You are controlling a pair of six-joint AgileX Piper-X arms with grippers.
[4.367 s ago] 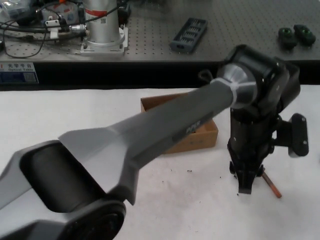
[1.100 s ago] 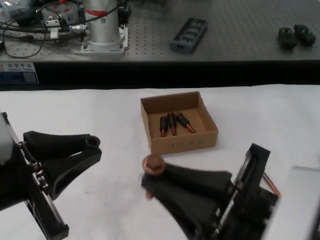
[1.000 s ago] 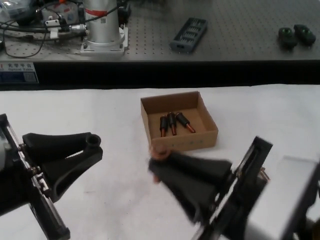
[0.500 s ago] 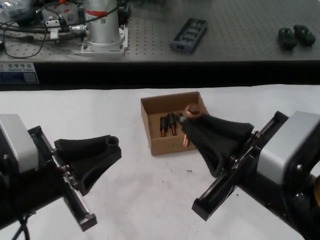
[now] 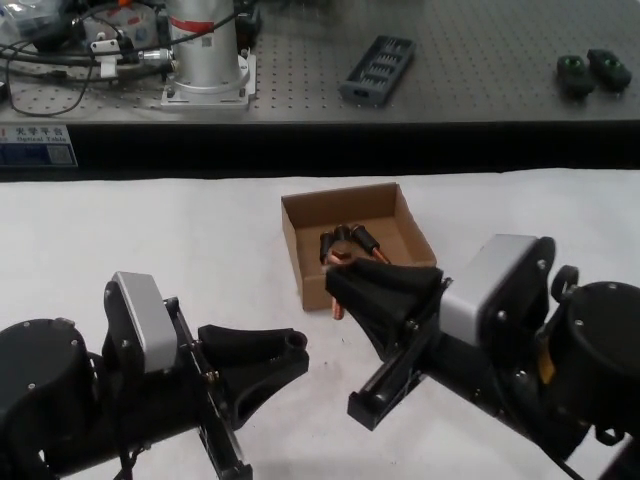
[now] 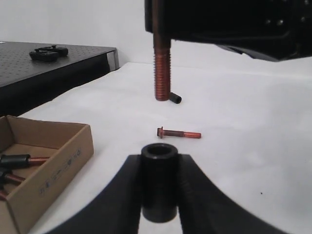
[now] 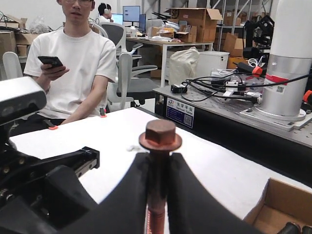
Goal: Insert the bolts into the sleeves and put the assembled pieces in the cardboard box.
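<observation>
- Right gripper is clamped on a copper bolt, head up, thread hanging down.
- In the high view the thread overlaps the near wall of the cardboard box. Cannot tell whether it touches.
- Left gripper is clenched around a black sleeve, which stands upright with its bore facing up.
- Bolt tip and sleeve mouth are apart, not engaged. In the high view a strip of bare cover lies between the two grippers.
- Assembled pieces lie on the box floor, partly hidden behind the right gripper.
- Both arms crowd the near edge of the bench. The white table cover is open on both sides of the box and beyond it.
- A loose bolt lies flat on the cover. A loose sleeve lies farther off, apart from it. Both are well apart from the box.
- Beyond the cover's far edge is a dark perforated bench with a metal post, cables, a dark tray and two black-and-green knobs.
- The room behind has office chairs, desks and stacked cartons.
</observation>
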